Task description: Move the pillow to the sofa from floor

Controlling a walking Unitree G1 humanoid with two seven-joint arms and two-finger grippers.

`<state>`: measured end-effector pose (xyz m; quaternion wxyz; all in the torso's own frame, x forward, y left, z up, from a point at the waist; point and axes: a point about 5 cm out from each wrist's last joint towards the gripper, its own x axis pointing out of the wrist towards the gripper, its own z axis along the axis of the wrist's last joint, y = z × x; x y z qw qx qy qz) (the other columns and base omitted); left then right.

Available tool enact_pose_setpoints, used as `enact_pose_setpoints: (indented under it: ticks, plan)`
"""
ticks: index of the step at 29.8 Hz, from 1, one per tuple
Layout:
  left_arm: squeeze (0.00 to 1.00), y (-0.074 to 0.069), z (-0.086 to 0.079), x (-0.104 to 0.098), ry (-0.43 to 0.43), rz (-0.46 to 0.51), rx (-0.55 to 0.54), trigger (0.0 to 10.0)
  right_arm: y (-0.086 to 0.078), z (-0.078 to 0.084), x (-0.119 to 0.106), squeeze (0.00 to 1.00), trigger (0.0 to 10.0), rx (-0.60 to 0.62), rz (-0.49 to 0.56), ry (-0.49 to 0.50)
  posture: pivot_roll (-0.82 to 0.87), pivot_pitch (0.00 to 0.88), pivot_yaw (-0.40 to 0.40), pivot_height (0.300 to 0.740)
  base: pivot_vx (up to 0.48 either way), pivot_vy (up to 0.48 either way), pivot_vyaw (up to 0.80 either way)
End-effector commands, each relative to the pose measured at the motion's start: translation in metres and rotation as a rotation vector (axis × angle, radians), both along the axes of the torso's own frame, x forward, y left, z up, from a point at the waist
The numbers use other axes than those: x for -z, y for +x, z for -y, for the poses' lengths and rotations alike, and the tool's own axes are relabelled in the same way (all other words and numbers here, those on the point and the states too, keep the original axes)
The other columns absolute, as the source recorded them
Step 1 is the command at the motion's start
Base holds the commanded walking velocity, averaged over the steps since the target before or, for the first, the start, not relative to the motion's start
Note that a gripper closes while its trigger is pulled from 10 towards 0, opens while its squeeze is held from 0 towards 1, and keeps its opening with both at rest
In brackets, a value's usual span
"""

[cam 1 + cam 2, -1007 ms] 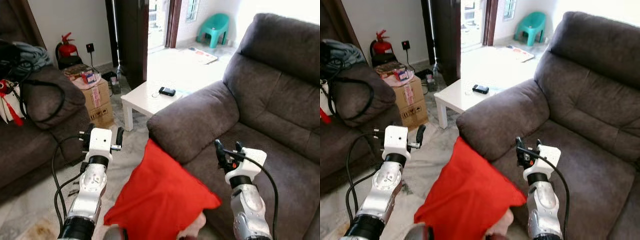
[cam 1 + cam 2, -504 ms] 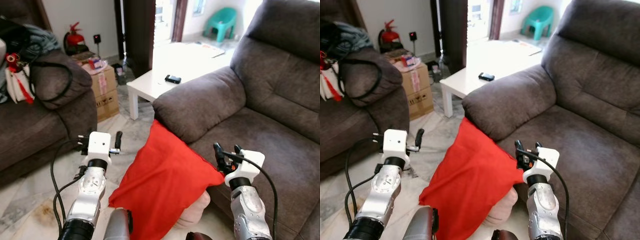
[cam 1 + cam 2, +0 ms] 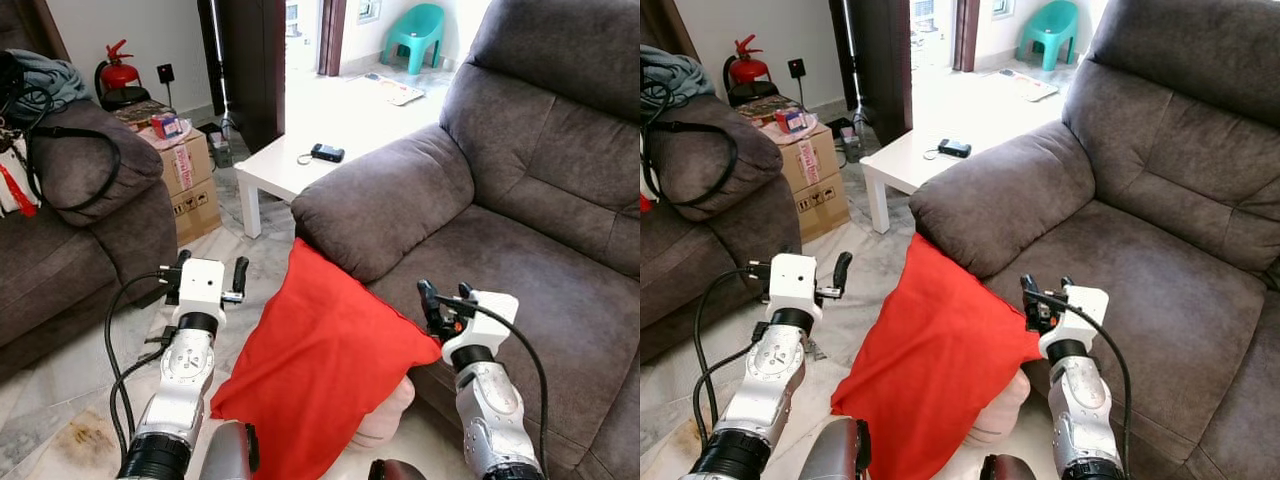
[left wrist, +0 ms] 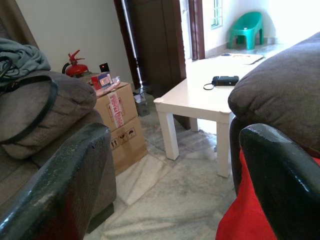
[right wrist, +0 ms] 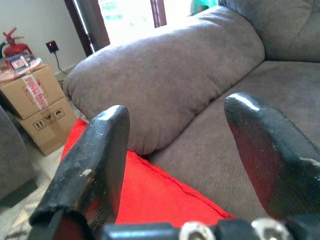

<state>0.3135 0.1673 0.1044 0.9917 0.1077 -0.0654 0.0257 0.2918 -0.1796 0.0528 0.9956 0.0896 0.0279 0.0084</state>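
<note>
pillow (image 3: 325, 370): off the floor, propped against my front, leaning on the sofa (image 3: 520, 230) arm
my hands: left hand (image 3: 205, 270) and right hand (image 3: 445, 298) both spread wide, empty
left to do: get it up onto the seat

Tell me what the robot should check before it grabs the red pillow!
1. Pillow within reach, leaning against the sofa: ok.
2. Left gripper open: ok.
3. Right gripper open: ok.
4. Either gripper touching the pillow: not ok, the left is apart; the right is by its corner.
5. Sofa seat free for the pillow: ok.
6. What the pale thing under the pillow is: cannot tell.
</note>
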Motion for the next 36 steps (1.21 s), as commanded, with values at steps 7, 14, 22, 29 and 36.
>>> enact_pose_setpoints:
  ticks: [7,14,22,29,36]
  plan:
    - [0.00,0.002,0.002,0.001,-0.016,-0.021,0.006,10.0,0.000,-0.002,0.004,0.00,10.0,0.002,-0.041,-0.004,0.00,0.000,-0.077,0.626,0.107,0.000,0.00]
    - [0.00,0.001,0.002,0.002,-0.017,-0.022,0.004,10.0,0.000,-0.001,0.005,0.00,10.0,0.008,-0.049,-0.008,-0.01,0.000,-0.078,0.626,0.253,0.000,0.00]
    - [0.00,0.001,0.002,0.002,-0.020,-0.025,0.001,10.0,0.000,-0.001,0.005,0.00,10.0,0.010,-0.057,-0.013,-0.01,0.000,-0.079,0.626,0.283,0.000,0.00]
    - [0.00,0.001,0.003,0.003,-0.022,-0.033,0.006,10.0,0.001,-0.002,0.008,0.00,10.0,0.012,-0.081,-0.020,-0.01,0.000,-0.081,0.626,0.287,0.000,0.00]
    - [0.00,0.001,0.008,0.007,-0.028,-0.060,0.050,10.0,0.003,0.002,0.018,0.00,10.0,0.024,-0.172,-0.056,-0.01,0.000,-0.081,0.626,0.000,0.000,0.00]
